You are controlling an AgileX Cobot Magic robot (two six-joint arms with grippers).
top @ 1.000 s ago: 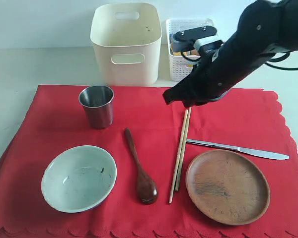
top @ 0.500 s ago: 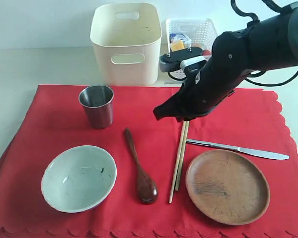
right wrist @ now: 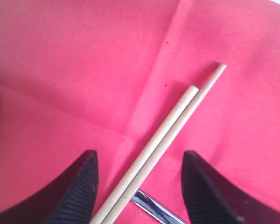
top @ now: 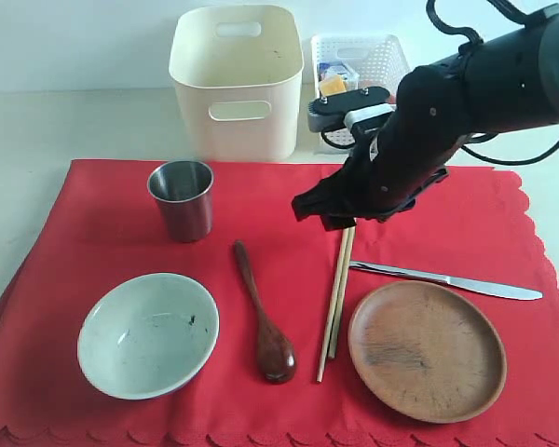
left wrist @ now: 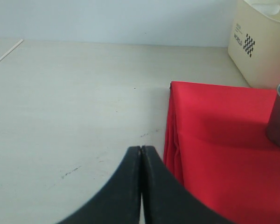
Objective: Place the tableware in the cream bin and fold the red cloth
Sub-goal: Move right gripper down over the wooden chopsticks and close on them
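**Right tool poised over the wooden chopsticks**

The red cloth lies spread on the table, unfolded, with the cream bin beyond its far edge. The wooden plate, bowl, steel cup, spoon and knife rest on it. A first pick seems under way: the right tool hangs open above the chopsticks, a jaw either side of their bin-side ends, gripping nothing. Next it should drop, close on both sticks together and lift. The left tool is closed and empty, beside the cloth.
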